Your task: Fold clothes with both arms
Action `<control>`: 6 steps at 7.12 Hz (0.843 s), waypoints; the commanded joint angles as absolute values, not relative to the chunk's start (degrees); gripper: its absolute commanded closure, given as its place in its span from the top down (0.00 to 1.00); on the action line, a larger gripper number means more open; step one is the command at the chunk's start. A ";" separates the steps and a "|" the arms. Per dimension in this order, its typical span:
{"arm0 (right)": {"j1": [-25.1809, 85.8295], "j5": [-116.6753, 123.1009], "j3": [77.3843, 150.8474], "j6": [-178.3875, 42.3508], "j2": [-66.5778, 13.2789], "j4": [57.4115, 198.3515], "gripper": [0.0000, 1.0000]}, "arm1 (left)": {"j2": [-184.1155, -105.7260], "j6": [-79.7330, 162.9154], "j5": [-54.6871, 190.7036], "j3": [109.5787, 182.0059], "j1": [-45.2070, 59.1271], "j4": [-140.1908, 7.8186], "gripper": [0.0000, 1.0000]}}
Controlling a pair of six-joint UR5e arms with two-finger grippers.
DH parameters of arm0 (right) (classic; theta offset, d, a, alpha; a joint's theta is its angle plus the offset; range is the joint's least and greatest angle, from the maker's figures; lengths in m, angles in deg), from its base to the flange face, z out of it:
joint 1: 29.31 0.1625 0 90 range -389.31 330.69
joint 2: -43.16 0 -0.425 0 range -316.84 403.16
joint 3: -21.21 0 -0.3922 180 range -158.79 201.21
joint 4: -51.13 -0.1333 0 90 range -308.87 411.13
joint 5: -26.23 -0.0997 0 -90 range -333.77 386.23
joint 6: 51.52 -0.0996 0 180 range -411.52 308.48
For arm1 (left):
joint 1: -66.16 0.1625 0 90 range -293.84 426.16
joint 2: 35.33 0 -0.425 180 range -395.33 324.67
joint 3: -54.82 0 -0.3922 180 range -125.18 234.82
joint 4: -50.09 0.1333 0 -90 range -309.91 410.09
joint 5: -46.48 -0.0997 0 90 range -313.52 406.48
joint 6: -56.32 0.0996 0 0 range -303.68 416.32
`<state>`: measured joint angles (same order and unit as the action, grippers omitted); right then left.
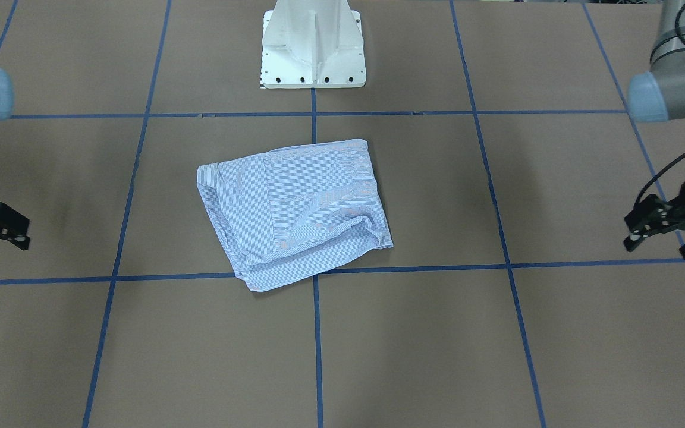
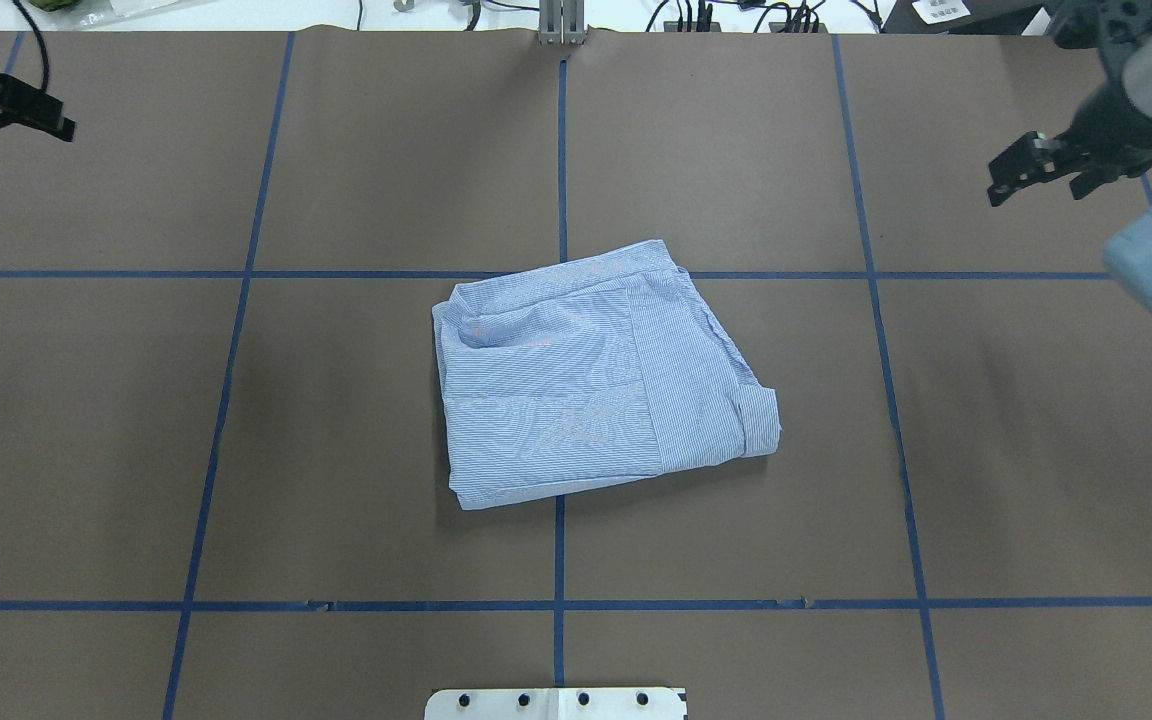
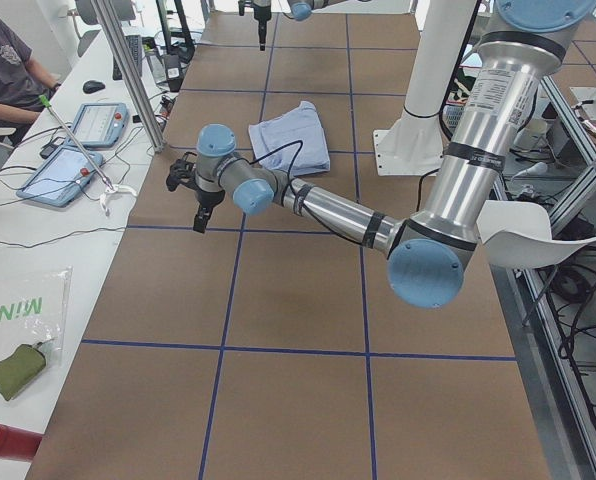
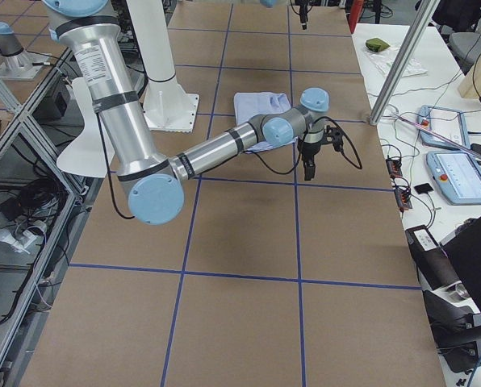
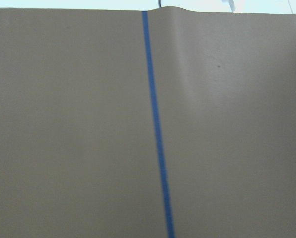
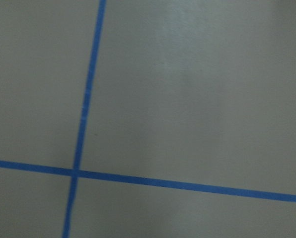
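The clothes are one light-blue striped shirt [image 1: 295, 211] [image 2: 596, 375], lying folded into a rough rectangle at the middle of the brown table, with nothing touching it. My left gripper [image 1: 659, 248] [image 2: 54, 118] hovers far out at the table's left end, open and empty. At the opposite end, my right gripper [image 1: 24, 233] [image 2: 1036, 188] is also open and empty. Both arms are well away from the shirt. The wrist views show only brown table surface and blue tape lines, plus the table's edge and a white surface beyond it in the left one.
Blue tape [image 2: 558, 560] marks a grid on the table. The white pedestal base [image 1: 313, 53] stands behind the shirt. A side bench beyond the edge opposite the pedestal holds tablets [image 3: 73, 150]; a person [image 3: 8, 60] sits there. A metal post [image 3: 128, 70] rises at that edge.
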<state>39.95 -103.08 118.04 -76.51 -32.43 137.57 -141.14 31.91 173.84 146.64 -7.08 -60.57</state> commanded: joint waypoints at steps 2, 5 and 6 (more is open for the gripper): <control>53.63 -108.06 118.07 -51.85 -45.40 138.06 1.00 | -133.00 56.72 178.21 146.84 -20.29 -56.00 0.99; 57.78 -108.59 116.66 -50.73 -50.27 137.53 1.00 | -127.79 51.57 179.10 149.14 -21.12 -56.87 0.99; 59.36 -108.76 117.35 -50.55 -51.66 137.44 1.00 | -126.48 51.49 178.41 148.17 -20.95 -56.52 0.99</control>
<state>57.52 -108.60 117.00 -50.80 -50.12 137.60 -127.88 51.88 178.85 149.00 -21.02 -56.69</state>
